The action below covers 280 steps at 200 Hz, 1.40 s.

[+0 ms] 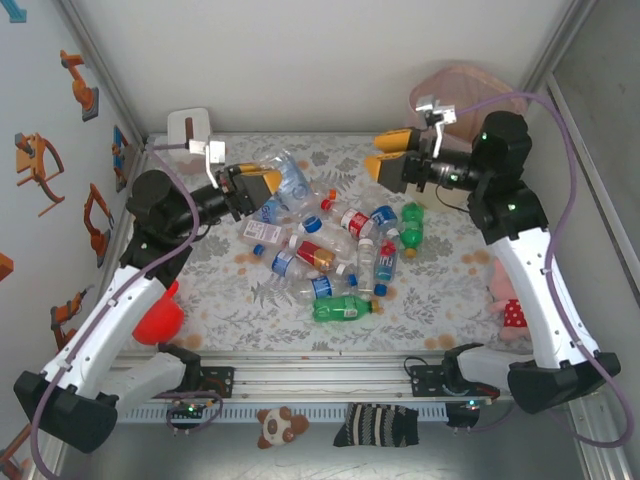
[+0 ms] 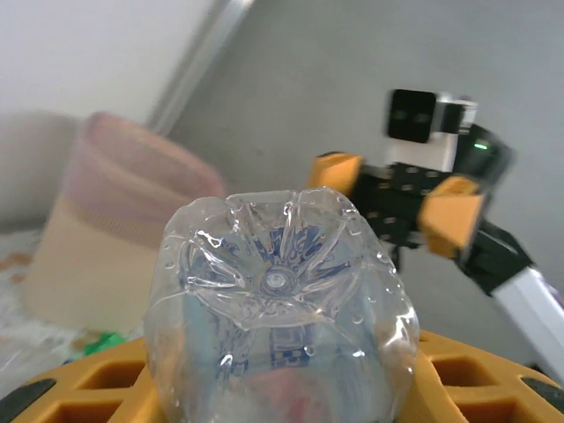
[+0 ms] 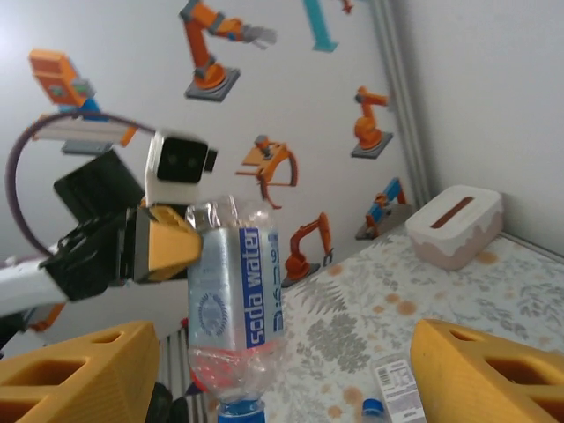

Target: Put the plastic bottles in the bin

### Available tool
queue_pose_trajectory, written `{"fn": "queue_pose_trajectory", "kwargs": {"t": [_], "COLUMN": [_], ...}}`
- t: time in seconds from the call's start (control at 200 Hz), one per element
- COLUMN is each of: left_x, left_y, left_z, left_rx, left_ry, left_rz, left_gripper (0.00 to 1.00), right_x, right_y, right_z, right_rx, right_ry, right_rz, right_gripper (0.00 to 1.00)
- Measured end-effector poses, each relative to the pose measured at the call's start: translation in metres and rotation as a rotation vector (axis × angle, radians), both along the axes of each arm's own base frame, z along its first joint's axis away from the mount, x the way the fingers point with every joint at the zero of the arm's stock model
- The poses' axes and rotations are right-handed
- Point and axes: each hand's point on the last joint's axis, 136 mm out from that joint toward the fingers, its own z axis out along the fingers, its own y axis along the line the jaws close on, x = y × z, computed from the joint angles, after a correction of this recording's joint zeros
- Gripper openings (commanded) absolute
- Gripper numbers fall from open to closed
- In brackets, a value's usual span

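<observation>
Top view, heap: the plastic bottles (image 1: 330,250) lie piled mid-desk (image 1: 440,290), touching one another. They are clear, green, red-labelled and blue-labelled.
Top view, left fingers: the left gripper (image 1: 262,185) is clenched on a clear soda water bottle (image 1: 292,183), carried above the heap's far-left edge.
Top view, right fingers: the right gripper (image 1: 378,153) is spread wide with nothing in it, near the bin (image 1: 470,85) in the far right corner.
Left wrist, shape: a petal-moulded base faces the lens, thin glossy plastic with droplets on it. The matte beige bin (image 2: 115,238) with its pink rim stands beyond.
Right wrist, grip: an orange finger presses the bottle (image 3: 233,300) near its base end, the blue cap at the other end. The white tissue box (image 3: 454,225) sits apart.
Handling: I'd call it near-empty, so very light. The thin wall looks slick and likely to dent, so take it across the body, not by the cap.
</observation>
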Motion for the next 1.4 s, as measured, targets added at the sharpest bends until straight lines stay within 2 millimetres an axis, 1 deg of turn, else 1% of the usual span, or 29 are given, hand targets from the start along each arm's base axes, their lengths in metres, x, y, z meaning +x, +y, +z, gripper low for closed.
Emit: {"fn": "queue_pose_trajectory", "kwargs": {"t": [0.09,0.24,0.386,0.511,0.671,0.861,1.011,1.112,1.402], "left_x": [-0.014,-0.035,-0.046,-0.052,-0.054,-0.050,-0.047,-0.045,-0.049], "left_y": [-0.010,-0.023,-0.031,-0.034,-0.037,-0.042,-0.045,-0.046,-0.047], "left_z": [0.012,0.018,0.020,0.023,0.023,0.018,0.016,0.015,0.015], "left_rx": [-0.009,-0.001,0.013,0.018,0.024,0.033,0.037,0.039,0.040], "left_ry": [-0.072,-0.147,-0.186,-0.218,-0.237,-0.236,-0.234,-0.232,-0.241], "left_rz": [-0.091,-0.217,-0.291,-0.328,-0.349,-0.359,-0.363,-0.363,-0.383], "left_gripper": [0.42,0.42,0.42,0.42,0.42,0.42,0.43,0.43,0.46], "right_x": [-0.013,-0.032,-0.044,-0.049,-0.050,-0.055,-0.060,-0.062,-0.062], "right_y": [0.011,0.026,0.041,0.052,0.065,0.069,0.072,0.073,0.072], "right_z": [-0.005,-0.010,-0.009,-0.011,-0.021,-0.030,-0.033,-0.034,-0.036], "right_rx": [-0.023,-0.045,-0.057,-0.071,-0.095,-0.117,-0.126,-0.129,-0.136], "right_ry": [-0.021,-0.050,-0.075,-0.085,-0.060,-0.045,-0.050,-0.049,-0.048], "right_rz": [0.056,0.138,0.209,0.255,0.299,0.322,0.341,0.347,0.347], "right_gripper": [0.77,0.81,0.81,0.80,0.79,0.75,0.70,0.65,0.51]}}
